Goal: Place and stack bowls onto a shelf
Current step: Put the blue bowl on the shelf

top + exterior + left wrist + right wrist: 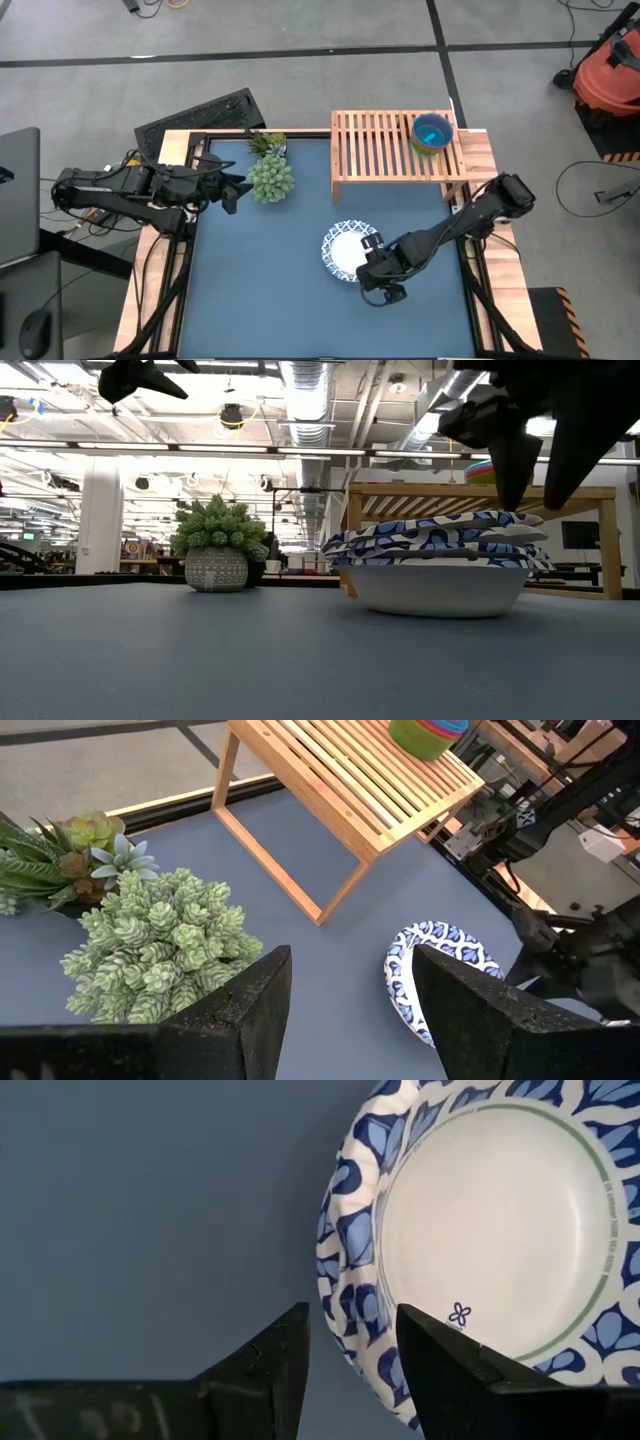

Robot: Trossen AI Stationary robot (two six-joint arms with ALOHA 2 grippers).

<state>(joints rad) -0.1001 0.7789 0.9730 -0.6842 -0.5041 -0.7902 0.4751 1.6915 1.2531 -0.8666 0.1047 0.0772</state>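
A stack of shallow white bowls with blue patterned rims [346, 250] [440, 560] [490, 1230] rests on its base on the blue tabletop. Small bowls, teal nested in lime green [432, 133] [425, 732], stand on the right end of the light-wood slatted shelf [380, 145] [340, 780]. My right gripper [370, 262] [352, 1315] [535, 500] is open, pointing down over the white stack's near-right rim. My left gripper [232, 190] [350, 970] is open and waits at the table's left edge beside the plants. My right gripper comes at the top white bowl from above, with one finger [440, 1350] over the patterned rim [355, 1240] and the other outside it over the table. Whether a fingertip touches the rim, I cannot tell.
A round green succulent in a patterned pot [270, 178] [217, 545] [160, 940] and a spiky plant [267, 143] stand at the far left of the table. The left half of the shelf top is bare slats. Open blue tabletop lies near and left of the white bowls.
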